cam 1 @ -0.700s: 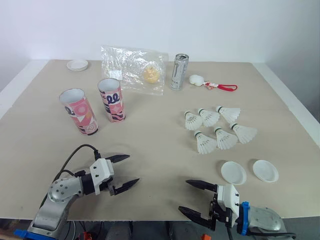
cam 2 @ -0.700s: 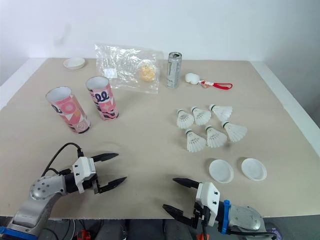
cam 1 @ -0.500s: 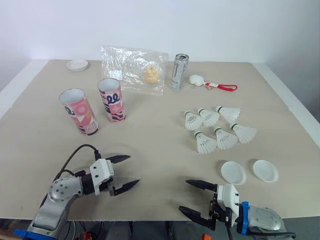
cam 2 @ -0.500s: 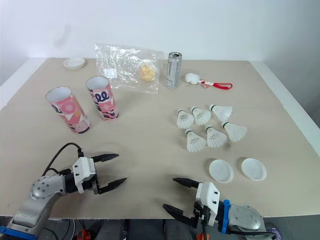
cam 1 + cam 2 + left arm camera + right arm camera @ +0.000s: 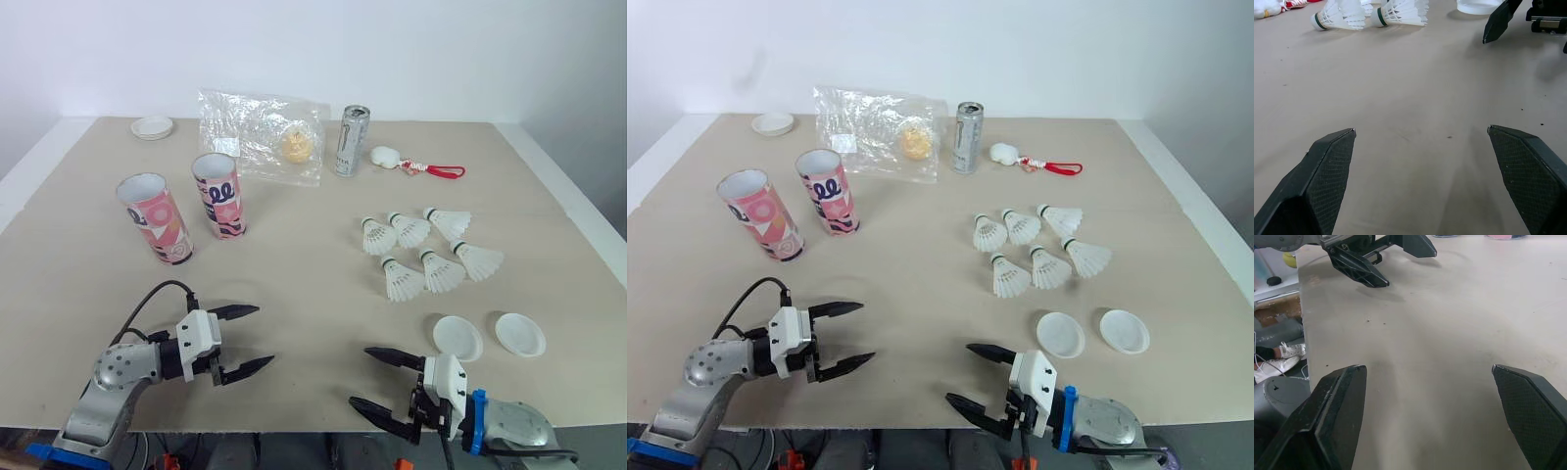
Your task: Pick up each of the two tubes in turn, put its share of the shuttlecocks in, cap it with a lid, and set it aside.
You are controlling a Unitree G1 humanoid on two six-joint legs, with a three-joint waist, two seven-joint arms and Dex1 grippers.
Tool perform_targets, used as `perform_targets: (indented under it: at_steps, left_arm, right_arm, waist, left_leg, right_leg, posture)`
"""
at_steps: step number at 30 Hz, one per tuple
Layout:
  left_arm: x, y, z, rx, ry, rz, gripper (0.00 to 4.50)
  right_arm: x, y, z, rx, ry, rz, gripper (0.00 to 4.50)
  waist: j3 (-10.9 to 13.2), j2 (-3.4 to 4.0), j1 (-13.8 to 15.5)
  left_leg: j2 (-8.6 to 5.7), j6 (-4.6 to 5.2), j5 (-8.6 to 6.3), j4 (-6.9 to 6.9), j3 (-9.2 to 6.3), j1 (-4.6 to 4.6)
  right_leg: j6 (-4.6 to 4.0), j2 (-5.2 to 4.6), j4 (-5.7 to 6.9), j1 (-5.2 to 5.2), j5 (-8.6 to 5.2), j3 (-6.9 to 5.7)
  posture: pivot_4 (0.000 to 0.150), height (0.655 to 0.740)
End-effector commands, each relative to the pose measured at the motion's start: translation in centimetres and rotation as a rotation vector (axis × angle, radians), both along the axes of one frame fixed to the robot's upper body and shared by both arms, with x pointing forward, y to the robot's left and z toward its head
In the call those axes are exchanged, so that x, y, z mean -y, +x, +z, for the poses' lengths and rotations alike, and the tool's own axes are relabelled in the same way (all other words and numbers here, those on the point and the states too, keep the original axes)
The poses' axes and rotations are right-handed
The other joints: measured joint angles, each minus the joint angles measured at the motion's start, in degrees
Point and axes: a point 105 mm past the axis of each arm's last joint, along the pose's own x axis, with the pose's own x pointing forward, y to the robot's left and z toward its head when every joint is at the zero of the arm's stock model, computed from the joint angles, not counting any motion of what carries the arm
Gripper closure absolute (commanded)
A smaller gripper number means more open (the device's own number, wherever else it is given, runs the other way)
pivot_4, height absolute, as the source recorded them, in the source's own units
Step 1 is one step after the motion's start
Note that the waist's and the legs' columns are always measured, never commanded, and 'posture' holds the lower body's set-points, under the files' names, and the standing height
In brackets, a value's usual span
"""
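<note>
Left side of the bench [image 5: 294, 269]: left tube [image 5: 155, 217] and right tube [image 5: 218, 195] stand just beside each other, mouths open, no lids on. Can't tell what's inside. Small white dish [image 5: 152, 127] sits at the far left corner. Along the far edge there's a plastic bag [image 5: 260, 135] w/ sth yellow in it, then a can [image 5: 351, 141], then a white charm [image 5: 411, 164] on a red cord. Six shuttlecocks [image 5: 423, 253] are clustered right of center, and two lids [image 5: 458, 337] lie flat side by side nearer the near edge. Left tool [image 5: 265, 334] & right tool [image 5: 359, 376] are both by the near edge, fingers spread, gripping nothing, well apart from the tubes.
</note>
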Motion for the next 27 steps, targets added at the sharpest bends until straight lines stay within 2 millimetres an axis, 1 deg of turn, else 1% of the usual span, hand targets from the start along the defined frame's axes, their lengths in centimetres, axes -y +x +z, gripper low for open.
perform_targets:
  at_steps: [1,7,13,18,20,24,27]
  left_arm:
    - [0.1,0.0,0.8,0.024,-0.023,-0.012,0.00]
    - [0.4,0.1,1.6,0.027,-0.094,-0.014,0.00]
    - [0.7,0.3,1.5,0.051,-0.120,-0.008,0.00]
    - [-0.1,1.3,1.5,0.055,-0.187,0.144,0.00]
    - [-0.7,1.7,1.3,0.068,-0.196,0.230,0.00]
    - [-2.1,2.6,1.4,0.063,-0.261,0.445,0.00]
    - [-2.6,3.2,1.8,0.071,-0.303,0.581,0.00]
  right_arm:
    - [-0.2,0.2,1.6,0.054,0.030,-0.007,0.10]
    - [-0.2,0.8,3.0,0.089,0.089,-0.041,0.10]
    - [-0.8,2.8,6.0,0.159,0.109,-0.035,0.10]
    - [-1.0,5.6,8.6,0.188,0.158,-0.077,0.10]
    - [-1.4,6.9,9.5,0.192,0.154,-0.058,0.10]
    - [-1.9,9.6,10.5,0.208,0.119,-0.014,0.10]
    - [-2.2,11.6,11.3,0.213,0.098,0.020,0.10]
  waist:
    - [0.00,0.00,0.00]
    - [0.00,0.00,0.00]
    - [0.00,0.00,-0.04]
    - [0.00,0.00,-0.08]
    - [0.00,0.00,-0.23]
    - [0.00,0.00,-0.11]
    - [0.01,-0.01,0.00]
  left_leg:
    - [0.00,0.00,0.00,0.00,0.00,0.00]
    - [0.00,0.00,0.00,0.00,0.00,0.00]
    - [0.00,0.02,0.02,0.04,0.00,0.00]
    - [-0.02,0.05,0.04,0.05,-0.02,0.00]
    - [-0.01,0.05,0.04,0.04,-0.01,0.00]
    - [-0.01,0.06,0.05,0.05,-0.03,0.01]
    - [-0.05,0.07,0.05,0.06,-0.08,-0.01]
  right_leg:
    - [0.00,0.00,0.00,0.00,0.00,0.00]
    - [0.00,0.00,0.00,0.01,0.00,-0.01]
    - [0.03,0.01,0.01,0.02,0.06,0.00]
    - [0.05,0.01,0.01,0.04,0.08,0.00]
    - [0.05,0.02,0.01,0.03,0.09,0.01]
    - [0.08,0.05,0.00,0.06,0.14,0.01]
    - [0.10,0.06,0.00,0.10,0.14,0.00]
  posture:
    - [0.150,0.7400]
    - [0.150,0.7400]
    - [0.150,0.7400]
    - [0.150,0.7400]
    - [0.150,0.7400]
    - [0.150,0.7400]
    - [0.150,0.7400]
